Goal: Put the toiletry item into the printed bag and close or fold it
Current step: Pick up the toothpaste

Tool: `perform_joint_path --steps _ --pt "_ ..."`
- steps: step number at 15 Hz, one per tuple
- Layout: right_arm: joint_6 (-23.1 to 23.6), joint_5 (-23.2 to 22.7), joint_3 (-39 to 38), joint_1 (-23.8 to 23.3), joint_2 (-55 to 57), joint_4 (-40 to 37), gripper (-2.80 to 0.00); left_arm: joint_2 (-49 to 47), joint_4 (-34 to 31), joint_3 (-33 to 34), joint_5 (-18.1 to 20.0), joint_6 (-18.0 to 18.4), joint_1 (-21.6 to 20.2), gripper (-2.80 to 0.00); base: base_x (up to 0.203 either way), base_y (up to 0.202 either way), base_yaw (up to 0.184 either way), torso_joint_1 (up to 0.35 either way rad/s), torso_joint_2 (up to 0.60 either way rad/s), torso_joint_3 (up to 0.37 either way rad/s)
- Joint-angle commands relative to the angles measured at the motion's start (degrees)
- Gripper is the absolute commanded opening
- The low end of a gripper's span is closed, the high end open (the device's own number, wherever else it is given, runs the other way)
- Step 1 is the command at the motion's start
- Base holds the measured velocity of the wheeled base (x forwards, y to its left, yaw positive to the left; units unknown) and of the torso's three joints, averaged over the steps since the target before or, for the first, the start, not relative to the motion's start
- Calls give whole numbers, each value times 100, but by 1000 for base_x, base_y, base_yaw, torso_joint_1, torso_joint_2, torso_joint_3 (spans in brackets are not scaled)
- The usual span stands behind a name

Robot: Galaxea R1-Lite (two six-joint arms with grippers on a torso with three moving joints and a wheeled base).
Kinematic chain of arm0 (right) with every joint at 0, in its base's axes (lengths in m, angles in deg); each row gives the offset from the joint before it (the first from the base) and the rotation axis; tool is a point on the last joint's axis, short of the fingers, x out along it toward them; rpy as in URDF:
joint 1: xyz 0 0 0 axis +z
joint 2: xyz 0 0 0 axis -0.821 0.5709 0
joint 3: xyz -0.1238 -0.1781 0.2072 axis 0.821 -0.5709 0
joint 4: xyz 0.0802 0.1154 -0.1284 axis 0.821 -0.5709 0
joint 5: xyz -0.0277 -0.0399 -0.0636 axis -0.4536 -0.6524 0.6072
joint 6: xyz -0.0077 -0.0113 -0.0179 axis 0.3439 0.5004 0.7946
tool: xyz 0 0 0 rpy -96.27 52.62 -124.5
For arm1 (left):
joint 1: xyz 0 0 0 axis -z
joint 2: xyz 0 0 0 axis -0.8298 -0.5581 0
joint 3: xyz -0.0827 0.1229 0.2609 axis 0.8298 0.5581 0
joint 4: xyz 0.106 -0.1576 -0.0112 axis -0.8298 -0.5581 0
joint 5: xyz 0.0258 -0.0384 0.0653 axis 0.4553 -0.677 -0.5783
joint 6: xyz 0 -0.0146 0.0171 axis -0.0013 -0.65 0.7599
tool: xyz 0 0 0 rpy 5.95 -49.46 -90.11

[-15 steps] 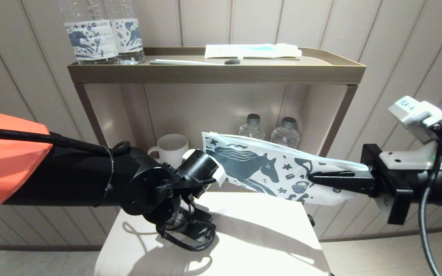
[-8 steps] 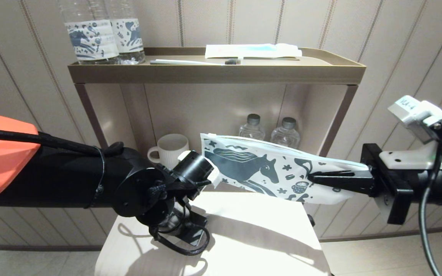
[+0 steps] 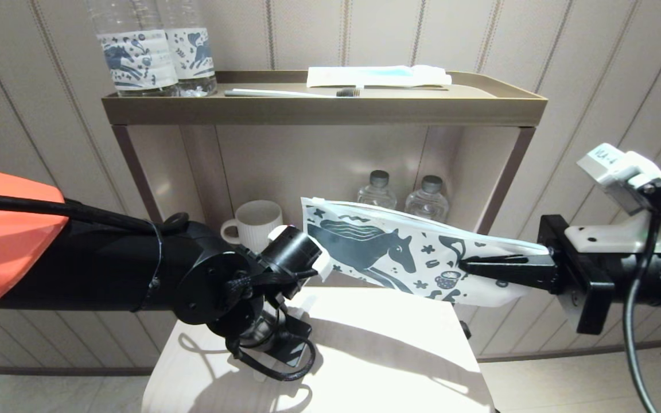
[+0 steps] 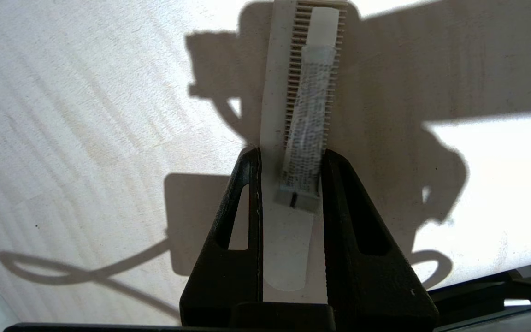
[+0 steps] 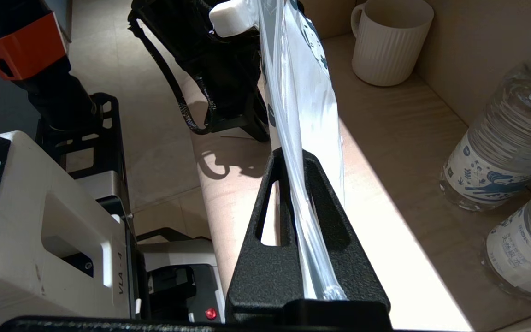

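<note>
**A:** The right tool (image 3: 468,265) — what is it doing?

**B:** Its fingers are pressed together on the right end of the printed bag (image 3: 399,252), holding it in the air above the table (image 3: 376,355), edge-up and sloping down to the right. The bag's free end points left, toward the left arm.

**A:** And the left tool (image 4: 288,157)?

**B:** It points down at the near left part of the table. Its fingers straddle the handle of the comb (image 4: 277,92), which lies flat on the tabletop, teeth away from the wrist. A small white tube (image 4: 309,124) lies on top of the comb's teeth. Whether the fingers already squeeze the handle or only frame it, I cannot tell; they sit right against its edges.

**A:** So which step is this?

**B:** I judge it as the pick-up of the comb. The bag is presented, but nothing has gone in yet.

**A:** What does the next move call for?

**B:** A firm pinch on the thin handle, then a lift and a turn so that the comb lines up with the bag's left end. The mouth looks flat there, so it probably needs to gape first. The loose tube may slide off as the comb rises.

**A:** Anything else nearby?

**B:** A ribbed mug (image 3: 257,222) and two small bottles (image 3: 405,198) at the far side, under the shelf (image 3: 319,109).
</note>
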Motion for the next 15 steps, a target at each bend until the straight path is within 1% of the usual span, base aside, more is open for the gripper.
perform_joint_path --steps 1,5,8,11,15 --pt "10 -31 -3 4 14 13 -280 -17 -19 9 54 -17 25 -280 0 0 0 0 0 0" --pt "10 -31 -3 4 23 13 -280 37 -15 -28 76 -25 38 -280 0 0 0 0 0 0" --pt "10 -31 6 4 5 13 -280 295 -56 -273 79 -3 63 -280 0 0 0 0 0 0" --pt "10 -31 6 4 -12 13 -280 498 -126 -330 48 11 155 -280 0 0 0 0 0 0" --pt "19 -31 6 4 -3 13 -280 445 -183 -352 48 19 178 -280 0 0 0 0 0 0"
